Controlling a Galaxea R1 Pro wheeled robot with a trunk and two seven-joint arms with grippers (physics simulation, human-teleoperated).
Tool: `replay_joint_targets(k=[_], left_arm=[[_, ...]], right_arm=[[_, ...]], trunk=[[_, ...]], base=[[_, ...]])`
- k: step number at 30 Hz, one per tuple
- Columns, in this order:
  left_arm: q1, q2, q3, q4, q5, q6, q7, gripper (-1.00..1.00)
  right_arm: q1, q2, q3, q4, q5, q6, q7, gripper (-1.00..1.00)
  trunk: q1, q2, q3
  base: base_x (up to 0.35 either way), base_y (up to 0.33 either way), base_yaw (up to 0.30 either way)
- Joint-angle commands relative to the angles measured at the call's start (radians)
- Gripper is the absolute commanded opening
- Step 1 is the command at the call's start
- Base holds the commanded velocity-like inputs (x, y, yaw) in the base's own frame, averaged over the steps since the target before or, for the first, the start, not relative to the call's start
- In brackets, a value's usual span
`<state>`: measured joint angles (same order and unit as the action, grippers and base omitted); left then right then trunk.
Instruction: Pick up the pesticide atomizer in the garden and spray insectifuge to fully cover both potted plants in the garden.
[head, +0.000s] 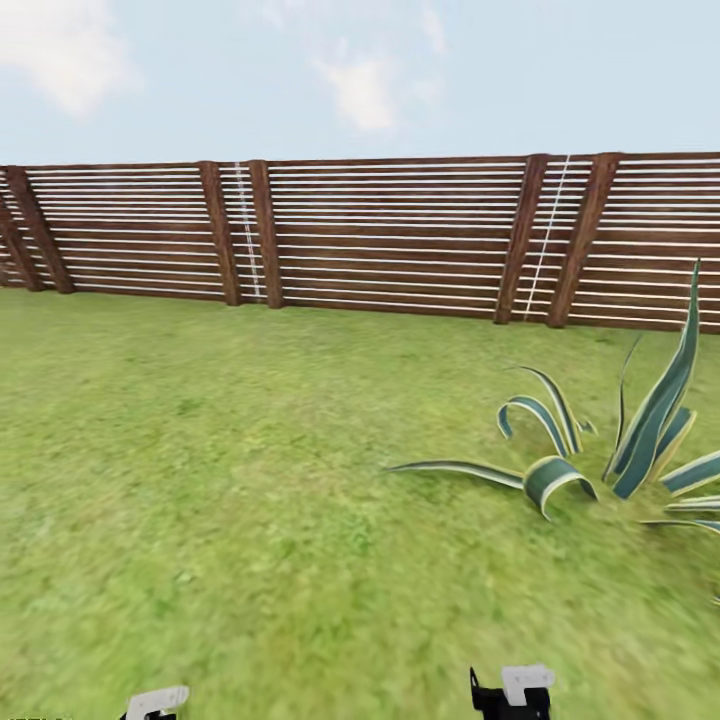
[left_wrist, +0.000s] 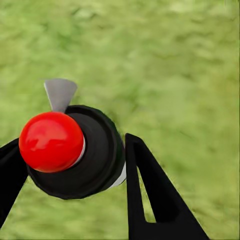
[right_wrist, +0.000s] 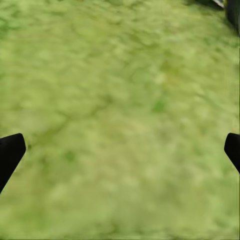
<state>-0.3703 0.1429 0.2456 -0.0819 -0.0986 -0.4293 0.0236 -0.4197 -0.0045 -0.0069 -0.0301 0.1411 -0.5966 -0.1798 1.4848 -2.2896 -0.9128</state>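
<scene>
While the head view looks across the lawn (head: 230, 480) toward the brown slatted wooden fence (head: 390, 235) under a pale sky, one potted plant (head: 610, 450) stands in the grass toward the lawn's right side, well short of the fence, its long pointed green leaves edged in cream and curling outward; its pot is hidden among the leaves and grass. At the bottom edge of that view, parts of both arms show as white and black pieces, the left arm (head: 157, 702) to the left and the right arm (head: 514, 692) further right. Seen from the left wrist, the left gripper (left_wrist: 75, 165) is clamped on the pesticide atomizer (left_wrist: 75, 152), its two black fingers (left_wrist: 150, 190) pressing either side of the dark round body; the bottle points toward the camera, showing a glossy red cap and a small grey nozzle beside it, with grass behind. Seen from the right wrist, the right gripper (right_wrist: 120, 150) has its fingers spread wide apart with nothing between them, each black fingertip (right_wrist: 10, 152) at an opposite side above blurred green grass.
</scene>
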Motion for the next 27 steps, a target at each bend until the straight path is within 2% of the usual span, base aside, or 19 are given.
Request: replay_joint_targets(k=[1,24,27], left_arm=[[-0.001,0.000,0.006,0.002,-0.010,-0.003,0.002,-1.00],[-0.001,0.000,0.006,0.001,-0.010,-0.003,0.002,-1.00],[-0.001,0.000,0.007,0.001,-0.010,-0.003,0.002,-1.00]], right_arm=[[-0.001,0.000,-0.001,0.001,0.011,-0.002,-0.009,1.00],[-0.001,0.000,-0.001,0.001,0.012,-0.002,-0.009,1.00],[-0.001,0.000,-0.001,0.001,0.013,-0.002,-0.008,1.00]], trunk=[[0.000,0.000,-0.001],[0.000,0.000,-0.001],[0.000,0.000,-0.001]], base=[[0.233,0.279,0.278],[0.233,0.279,0.278],[0.237,0.273,0.138]])
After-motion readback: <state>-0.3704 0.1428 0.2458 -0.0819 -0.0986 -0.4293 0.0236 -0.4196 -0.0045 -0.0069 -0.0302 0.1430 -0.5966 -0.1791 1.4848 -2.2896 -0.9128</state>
